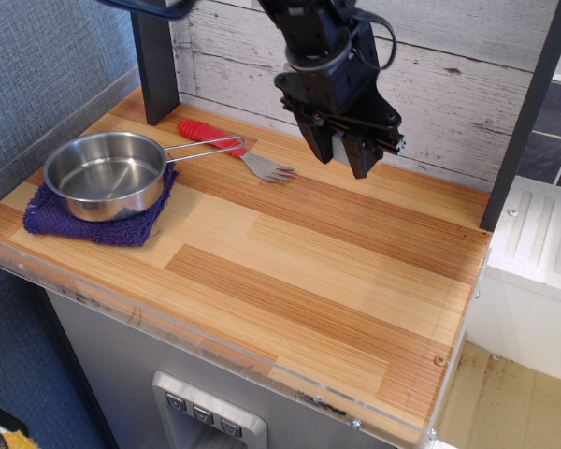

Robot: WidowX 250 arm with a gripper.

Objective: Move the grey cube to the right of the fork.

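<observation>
The fork (234, 150) lies at the back of the wooden table, its red ribbed handle to the left and its grey tines pointing right. My gripper (342, 163) hangs above the table just right of the fork's tines, near the back wall. Its black fingers are shut on the grey cube (339, 147), a small pale block that shows between them. The cube is held off the table surface.
A steel pan (104, 174) with a wire handle stands on a purple cloth (86, 223) at the left. A dark post (155, 65) stands at the back left and another (524, 112) at the right. The wooden table's (318, 281) front edge has a clear plastic lip.
</observation>
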